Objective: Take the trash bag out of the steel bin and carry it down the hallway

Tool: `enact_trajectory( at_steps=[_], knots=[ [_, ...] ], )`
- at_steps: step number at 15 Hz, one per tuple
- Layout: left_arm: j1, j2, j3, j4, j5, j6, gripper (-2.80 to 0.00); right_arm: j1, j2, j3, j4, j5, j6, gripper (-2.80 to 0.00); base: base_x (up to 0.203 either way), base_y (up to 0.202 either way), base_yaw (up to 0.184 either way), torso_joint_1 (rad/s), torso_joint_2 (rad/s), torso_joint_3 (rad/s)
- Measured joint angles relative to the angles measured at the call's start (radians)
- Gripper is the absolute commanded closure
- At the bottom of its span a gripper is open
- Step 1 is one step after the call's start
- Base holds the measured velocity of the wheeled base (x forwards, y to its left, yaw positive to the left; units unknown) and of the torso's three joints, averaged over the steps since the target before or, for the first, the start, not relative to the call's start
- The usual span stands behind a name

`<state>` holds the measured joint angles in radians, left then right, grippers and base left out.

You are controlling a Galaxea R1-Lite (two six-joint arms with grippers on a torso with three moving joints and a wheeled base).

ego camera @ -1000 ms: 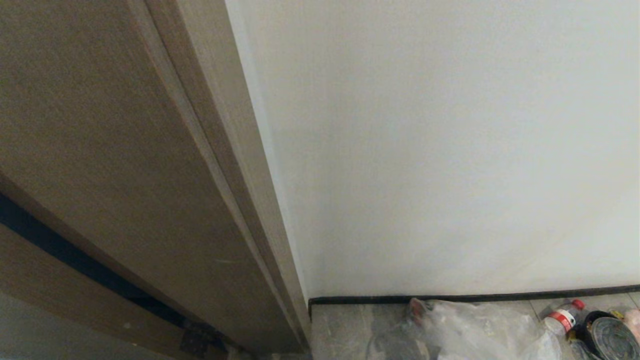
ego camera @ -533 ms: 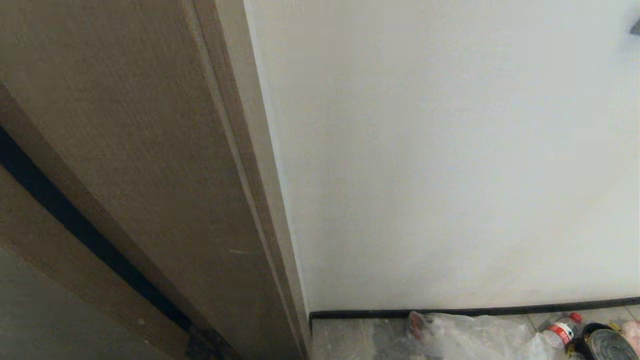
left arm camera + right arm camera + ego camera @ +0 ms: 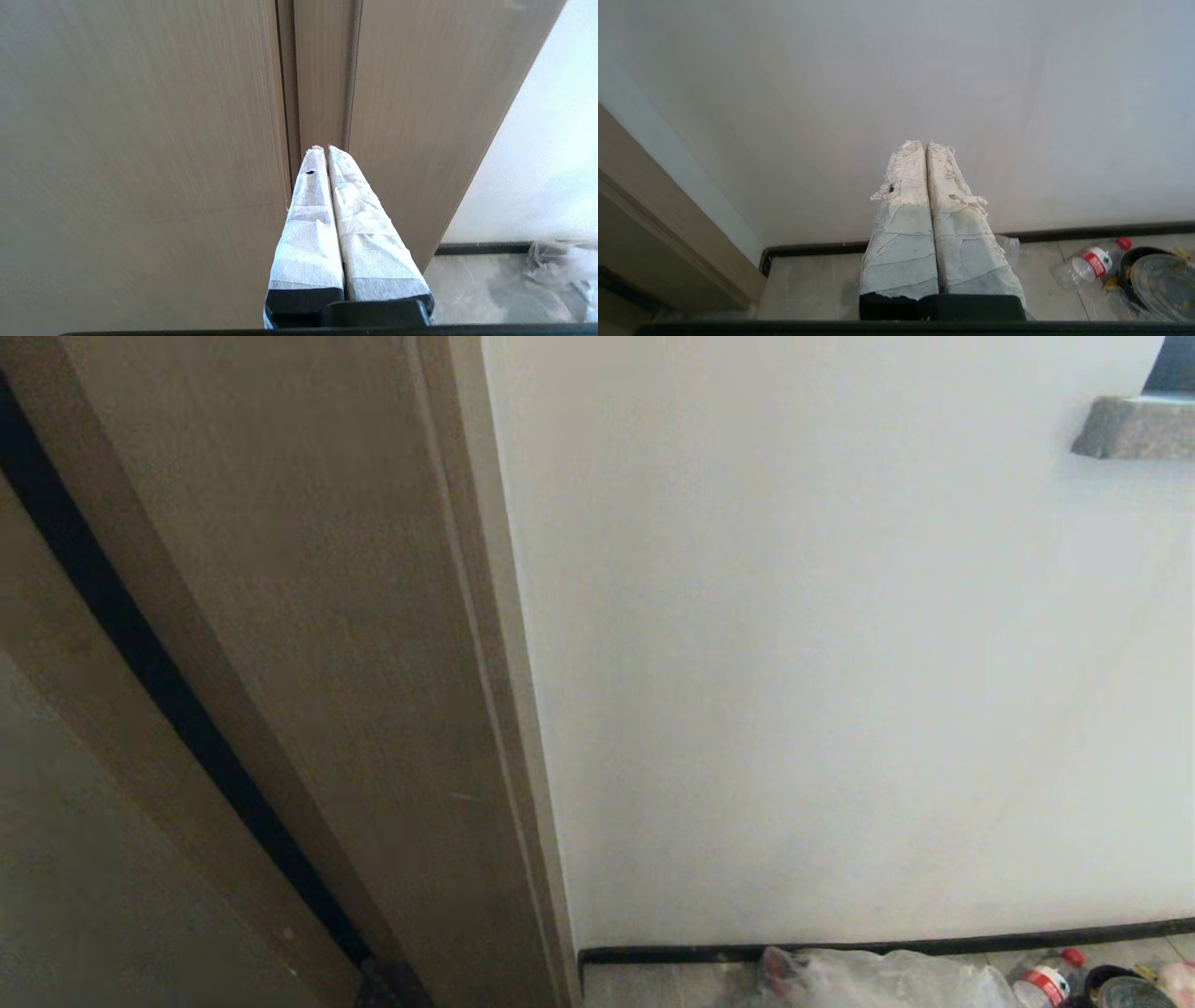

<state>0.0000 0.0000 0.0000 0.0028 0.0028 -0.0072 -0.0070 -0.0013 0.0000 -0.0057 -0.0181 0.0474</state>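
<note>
Left wrist view shows the left hand with its two tape-wrapped fingers pressed together, pinching nothing, pointed at a brown wood-grain door and its frame. It touches neither. Off to one side, on the grey tiled floor, a crumpled edge of the trash bag lies against the black skirting, well apart from this hand.

The right wrist view shows the right hand, its taped fingers likewise closed tight on each other and empty, aimed at a plain white wall. Beyond its fingers, on the floor, lie a clear plastic bottle with a red cap and red label and, just beside it, a round black-rimmed object with clear plastic over it; the hand touches none of these.

In the head view neither hand appears. The trash bag lies on the floor at the foot of the wall, just beside the skirting, with the bottle near it. A grey ledge juts from the wall high up.
</note>
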Motion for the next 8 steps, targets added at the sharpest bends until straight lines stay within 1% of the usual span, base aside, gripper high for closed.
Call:
enact_trajectory(
  at_steps=[3,8],
  knots=[
    [0.000,0.000,0.000,0.000,0.000,0.001,0.00,-0.001,0.000,0.000,0.000,0.000,0.000,0.00,0.000,0.000,0.000,0.002,0.00,0.117],
    [0.000,0.000,0.000,0.000,0.000,0.003,0.00,0.000,0.000,0.000,0.000,0.000,0.000,0.00,0.000,0.000,0.000,0.000,0.00,0.013]
  ],
)
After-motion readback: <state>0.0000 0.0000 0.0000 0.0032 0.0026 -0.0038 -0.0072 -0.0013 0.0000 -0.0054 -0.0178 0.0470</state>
